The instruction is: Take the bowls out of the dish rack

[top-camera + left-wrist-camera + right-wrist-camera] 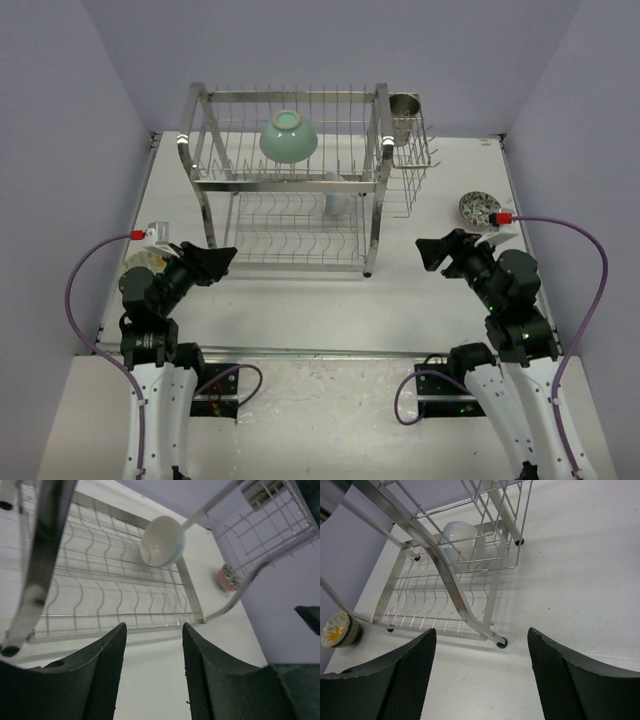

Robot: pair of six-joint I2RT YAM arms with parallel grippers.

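Left gripper [154, 630] is hovering open and empty, jaws spread over bare table [152, 680] just short of the dish rack [42, 565]. Ahead of its jaws a pale blue bowl [162, 541] is standing on edge in the lower tier. Beyond the rack's far end a pinkish bowl [227, 577] is sitting on the table. Right gripper [481, 635] is hanging wide open, gripping nothing, just short of the rack's corner foot. Far left of its jaws a flowered bowl [339, 630] is sitting on the table. Mint-green bowl [289, 136] is resting base up on the top tier, above and beyond both jaws. Steel cup [404, 105] is sitting in the side basket [410, 150].
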